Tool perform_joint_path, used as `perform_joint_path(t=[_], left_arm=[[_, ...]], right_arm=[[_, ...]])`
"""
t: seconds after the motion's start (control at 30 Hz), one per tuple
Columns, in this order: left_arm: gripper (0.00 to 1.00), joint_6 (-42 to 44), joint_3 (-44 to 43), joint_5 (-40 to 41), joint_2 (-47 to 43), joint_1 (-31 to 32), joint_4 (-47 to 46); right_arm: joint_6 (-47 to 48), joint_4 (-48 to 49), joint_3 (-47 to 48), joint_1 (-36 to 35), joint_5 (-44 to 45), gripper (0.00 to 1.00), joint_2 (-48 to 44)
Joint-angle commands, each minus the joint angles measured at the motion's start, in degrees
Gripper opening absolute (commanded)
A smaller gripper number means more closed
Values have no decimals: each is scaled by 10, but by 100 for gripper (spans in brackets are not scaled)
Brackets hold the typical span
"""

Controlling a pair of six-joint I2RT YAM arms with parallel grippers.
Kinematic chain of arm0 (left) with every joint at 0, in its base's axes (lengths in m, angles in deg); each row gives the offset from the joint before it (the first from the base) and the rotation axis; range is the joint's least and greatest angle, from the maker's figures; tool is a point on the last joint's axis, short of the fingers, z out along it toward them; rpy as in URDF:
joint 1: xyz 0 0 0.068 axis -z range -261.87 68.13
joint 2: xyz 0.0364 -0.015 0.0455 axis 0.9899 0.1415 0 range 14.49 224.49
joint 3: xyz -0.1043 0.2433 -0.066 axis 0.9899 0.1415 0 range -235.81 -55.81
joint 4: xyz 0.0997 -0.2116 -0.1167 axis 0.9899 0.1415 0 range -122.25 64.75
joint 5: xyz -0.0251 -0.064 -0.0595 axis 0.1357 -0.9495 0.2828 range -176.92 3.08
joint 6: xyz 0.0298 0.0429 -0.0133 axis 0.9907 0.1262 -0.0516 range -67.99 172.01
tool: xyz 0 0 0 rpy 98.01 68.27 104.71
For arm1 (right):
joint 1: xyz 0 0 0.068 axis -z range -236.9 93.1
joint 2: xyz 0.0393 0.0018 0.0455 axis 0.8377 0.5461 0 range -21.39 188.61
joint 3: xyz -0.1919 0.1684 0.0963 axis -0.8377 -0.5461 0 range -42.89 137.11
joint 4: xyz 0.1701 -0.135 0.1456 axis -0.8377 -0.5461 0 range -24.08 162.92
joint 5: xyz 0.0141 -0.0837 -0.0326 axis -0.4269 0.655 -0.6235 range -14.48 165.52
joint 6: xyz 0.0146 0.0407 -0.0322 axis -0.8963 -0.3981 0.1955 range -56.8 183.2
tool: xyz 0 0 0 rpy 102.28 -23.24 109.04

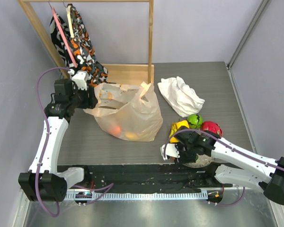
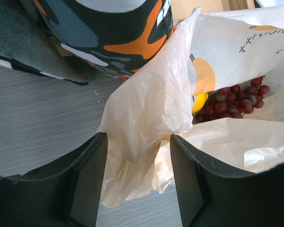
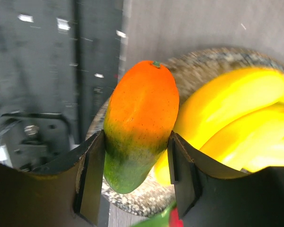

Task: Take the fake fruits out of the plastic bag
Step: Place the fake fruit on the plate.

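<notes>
The pale peach plastic bag point(image 1: 128, 113) stands at the table's middle left, with orange and yellow rounds showing through its lower wall. Inside it lie dark purple grapes point(image 2: 236, 99) and a yellow fruit point(image 2: 199, 101). My left gripper point(image 1: 91, 97) sits at the bag's left rim; its jaws stand open, and a fold of the bag point(image 2: 146, 118) hangs loosely between them point(image 2: 137, 179). My right gripper point(image 3: 137, 161) is shut on an orange-green mango point(image 3: 139, 123) just over a speckled grey plate point(image 3: 199, 66), next to yellow bananas point(image 3: 232, 113). A small green watermelon point(image 1: 195, 120) and a red fruit point(image 1: 210, 127) lie beside it.
A crumpled white cloth point(image 1: 180, 94) lies at the back right. A wooden rack point(image 1: 132, 71) stands behind the bag, with orange-black-white patterned fabric point(image 1: 80, 38) hanging from it close above my left gripper. The black base strip point(image 1: 142, 175) runs along the near edge.
</notes>
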Motion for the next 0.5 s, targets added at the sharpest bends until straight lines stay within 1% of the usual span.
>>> perform_joint_path(t=[0.0, 0.03, 0.1, 0.13, 0.23, 0.3, 0.33, 0.43, 0.47], left_arm=[[59, -13, -3, -15, -14, -3, -28], [59, -14, -4, -16, -14, -3, -29], [59, -15, -4, -20, -13, -3, -31], [59, -16, -4, -22, -13, -3, -30], [59, -16, -5, -23, -12, -3, -30], [59, -17, -6, -26, -11, -3, -30], [59, -17, -5, -28, -12, -3, -30], [59, -17, -5, -26, -12, -3, -31], [59, -17, -6, -26, -13, -3, -30]], right_arm=[[-48, 49, -20, 1, 82, 45, 10], [-52, 49, -23, 0, 103, 45, 8], [-54, 45, -27, 1, 97, 48, -3], [-47, 43, -25, 1, 92, 54, -7], [-35, 28, -12, 1, 55, 62, -23], [-27, 6, 6, 0, 32, 65, -29], [-25, -2, 13, 0, 28, 72, -31], [-15, -28, 44, 1, 17, 80, -37], [-11, -36, 52, 0, 16, 80, -39]])
